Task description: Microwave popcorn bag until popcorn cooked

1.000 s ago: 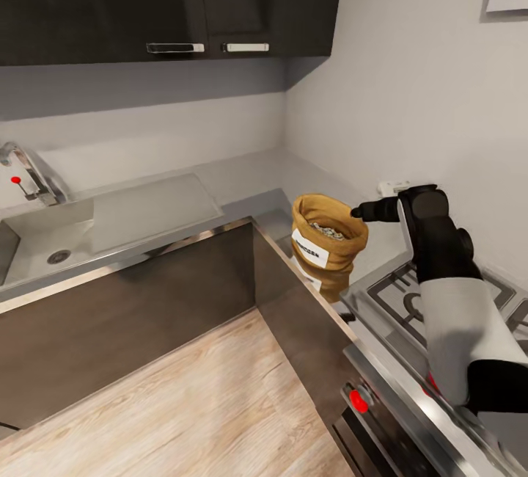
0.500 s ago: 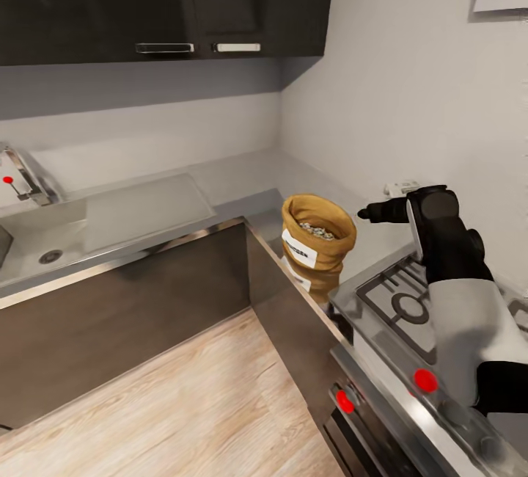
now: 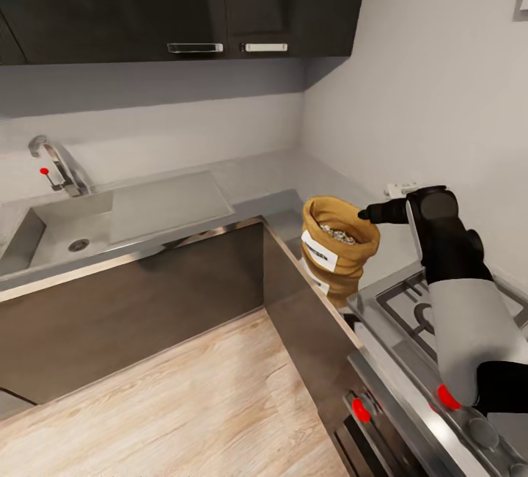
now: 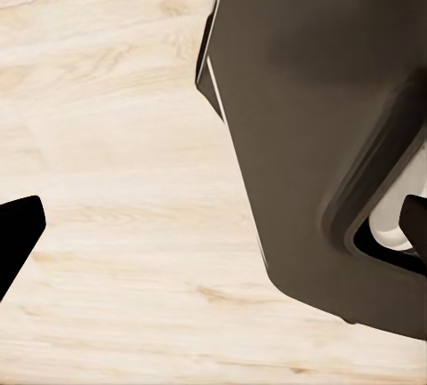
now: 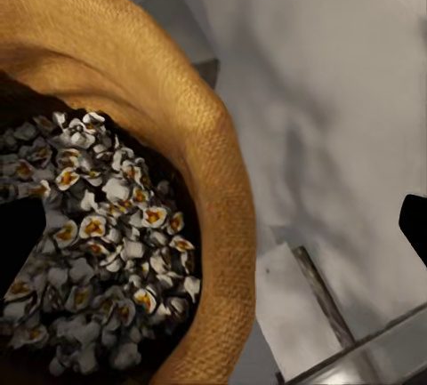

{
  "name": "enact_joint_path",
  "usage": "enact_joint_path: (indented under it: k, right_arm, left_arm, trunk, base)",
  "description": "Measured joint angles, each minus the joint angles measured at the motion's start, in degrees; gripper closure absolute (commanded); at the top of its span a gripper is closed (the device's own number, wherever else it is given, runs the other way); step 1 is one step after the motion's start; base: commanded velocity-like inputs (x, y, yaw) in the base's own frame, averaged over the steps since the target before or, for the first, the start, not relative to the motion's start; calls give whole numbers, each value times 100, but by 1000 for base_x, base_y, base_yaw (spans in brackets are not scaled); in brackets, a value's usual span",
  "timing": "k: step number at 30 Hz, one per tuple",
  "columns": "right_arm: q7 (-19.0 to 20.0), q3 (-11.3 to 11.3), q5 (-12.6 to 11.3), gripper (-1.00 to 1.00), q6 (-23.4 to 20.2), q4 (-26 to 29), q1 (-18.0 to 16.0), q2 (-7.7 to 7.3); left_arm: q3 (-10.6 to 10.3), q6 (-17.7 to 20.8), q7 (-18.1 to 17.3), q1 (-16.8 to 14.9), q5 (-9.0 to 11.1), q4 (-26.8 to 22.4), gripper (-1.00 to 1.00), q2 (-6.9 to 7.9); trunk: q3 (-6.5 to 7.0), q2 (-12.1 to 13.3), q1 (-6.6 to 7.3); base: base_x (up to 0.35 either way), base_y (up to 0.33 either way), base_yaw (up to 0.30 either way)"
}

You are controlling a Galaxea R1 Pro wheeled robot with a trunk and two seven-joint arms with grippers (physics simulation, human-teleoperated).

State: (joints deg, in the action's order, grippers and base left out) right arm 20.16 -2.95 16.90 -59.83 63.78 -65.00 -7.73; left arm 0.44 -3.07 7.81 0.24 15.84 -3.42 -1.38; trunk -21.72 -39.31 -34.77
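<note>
Reaching toward the popcorn bag, the right gripper sits at the sack's rolled rim on the side facing the cooktop. The bag stands upright on the steel desk, at the front edge near the inner corner, just beside the cooktop. Its white label faces the floor side.

Risk, as a judgement: the bag is soft cloth and stands close to the desk's front edge. A push from the cooktop side, rather than a clean pinch on the rim, could tip it toward the floor and spill the kernels. A shallow pinch on the rolled rim could also slip once the load is lifted.

Right wrist view: the bag's mouth is open, the popcorn lying as pale pieces with yellow-brown centres. The jaws stand wide; one dark fingertip lies over the bag's interior, the other fingertip outside over the grey desk, so the tan rim runs between them. Whether either fingertip touches cloth, I cannot tell.

Left gripper: jaws wide, holding nothing, pointed at the wood floor beside a dark cabinet panel.
</note>
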Motion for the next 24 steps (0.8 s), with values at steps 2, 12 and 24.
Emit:
enact_joint_path:
  k: [2, 12, 24]
  right_arm:
    - [-6, -5, 6, -100, 0, -23, 29, 0]
    - [263, -2, -45, -100, 0, -29, 161, -385]
    - [450, 321, -55, -100, -1, 42, 167, -360]
  left_arm:
    - [2, 0, 0, 0, 0, 0, -100, 0]
    - [-1, 0, 1, 0, 0, 0, -100, -1]
    - [5, 0, 2, 0, 0, 0, -100, -1]
  trunk:
    - [0, 0, 0]
    - [0, 0, 0]
    - [0, 0, 0]
  base:
    - [0, 0, 5]
    - [0, 0, 0]
    - [1, 0, 0]
